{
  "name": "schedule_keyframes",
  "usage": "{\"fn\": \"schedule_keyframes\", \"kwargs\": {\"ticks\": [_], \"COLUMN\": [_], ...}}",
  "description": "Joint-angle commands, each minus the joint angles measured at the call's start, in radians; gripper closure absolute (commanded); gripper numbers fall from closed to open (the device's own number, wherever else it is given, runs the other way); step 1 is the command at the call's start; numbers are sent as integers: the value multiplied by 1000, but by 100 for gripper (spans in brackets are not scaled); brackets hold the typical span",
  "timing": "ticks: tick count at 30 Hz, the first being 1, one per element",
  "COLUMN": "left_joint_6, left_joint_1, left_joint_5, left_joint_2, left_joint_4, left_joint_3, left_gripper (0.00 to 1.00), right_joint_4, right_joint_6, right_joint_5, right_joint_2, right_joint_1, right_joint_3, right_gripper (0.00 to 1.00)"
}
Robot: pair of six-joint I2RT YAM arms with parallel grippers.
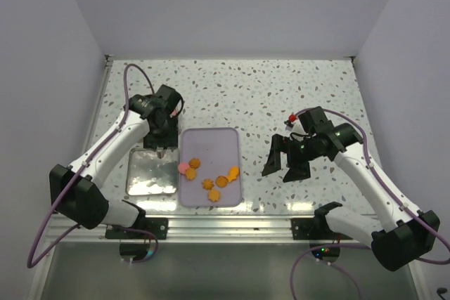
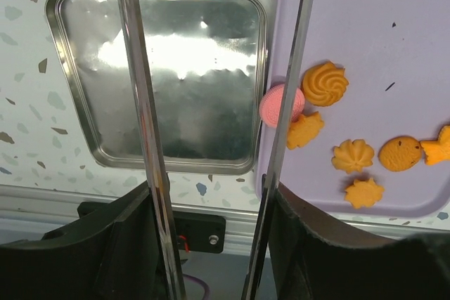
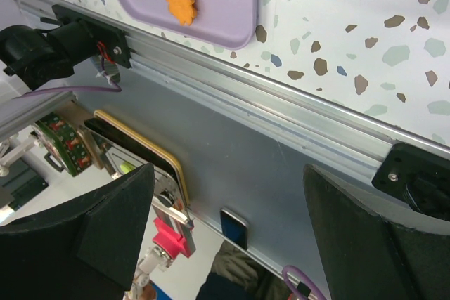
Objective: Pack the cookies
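L end effector [image 1: 160,140] w/ tongs [image 2: 140,103] over tin [image 1: 149,173]; cookies [image 1: 209,184] on tray [image 1: 211,142].

Near edge of the table [image 1: 281,96]: tin and purple tray sit side by side, tin on the L, rims just about touching. 7 cookies seen, 6 orange + 1 pink, all in the tray's near half. The pink cookie [image 2: 272,103] lies at the tray's L edge, right by the tin's rim. L end effector is clenched round the tongs and points down above the tin's far R corner. The tong arms stand apart: one over the tin, the other crossing the pink cookie in the wrist view; can't tell if it touches. R end effector [image 1: 285,165], well R of the tray, hangs over the table w/ fingers spread wide and nothing between them.
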Motion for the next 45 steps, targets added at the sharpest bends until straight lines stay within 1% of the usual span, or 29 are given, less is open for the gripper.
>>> {"fn": "schedule_keyframes", "kwargs": {"ticks": [1, 6, 9, 17, 22, 23, 26, 27, 29, 31, 32, 33, 35, 36, 37, 38, 39, 41, 42, 45], "left_joint_6": [8, 1, -2, -32, -67, -80, -134, -153, -163, -165, -162, -145, -122, -98, -87, -75, -55, -44, -38, -39], "left_joint_1": [4, 2, 2, -15, -79, -116, -177, -208, -233, -234, -234, -234, -233, -231, -228, -219, -213, -182, -165, -105], "left_joint_5": [-30, -35, -27, 71, 111, 112, 126, 134, 140, 134, 126, 112, 89, 66, 57, 56, 43, 25, 40, 71], "left_joint_2": [-5, -39, -82, -251, -317, -323, -320, -294, -227, -155, -62, -11, 104, 223, 287, 406, 462, 557, 629, 726], "left_joint_4": [4, -45, -62, -44, -36, -27, 36, 58, 142, 220, 239, 257, 277, 273, 262, 254, 237, 240, 266, 329], "left_joint_3": [58, 111, 98, -48, -72, -76, -94, -96, -88, -41, -11, 63, 163, 276, 338, 399, 509, 596, 645, 690], "left_gripper": [39, 40, 40, 45, 48, 48, 49, 49, 50, 50, 50, 50, 50, 50, 50, 49, 49, 50, 50, 50], "right_joint_4": [2, -15, -12, 13, 25, 28, 31, 31, 33, 27, 25, 21, 2, -5, -13, -24, -28, -54, -62, -87], "right_joint_6": [-23, -34, -31, -15, -12, -11, -8, -8, -3, 0, 0, 2, 6, 5, 6, 6, 8, 0, -4, -17], "right_joint_5": [-9, 2, 2, -1, -11, -12, -14, -14, -14, -11, -6, -3, 11, 18, 31, 37, 44, 77, 86, 109], "right_joint_2": [-3, 5, 1, 4, 7, 5, 5, 4, 1, -10, -15, -21, -38, -44, -58, -65, -70, -72, -69, -53], "right_joint_1": [4, 4, 2, 4, 4, 5, 4, 4, 4, 4, 2, 3, 5, 4, 4, 2, 2, -1, -3, -4], "right_joint_3": [17, 32, 25, 22, 5, 3, 2, 0, -3, -6, -6, -4, 2, 5, 11, 14, 17, 43, 55, 94], "right_gripper": [10, 10, 10, 10, 10, 10, 10, 10, 10, 10, 10, 10, 10, 10, 10, 10, 10, 10, 10, 10]}}
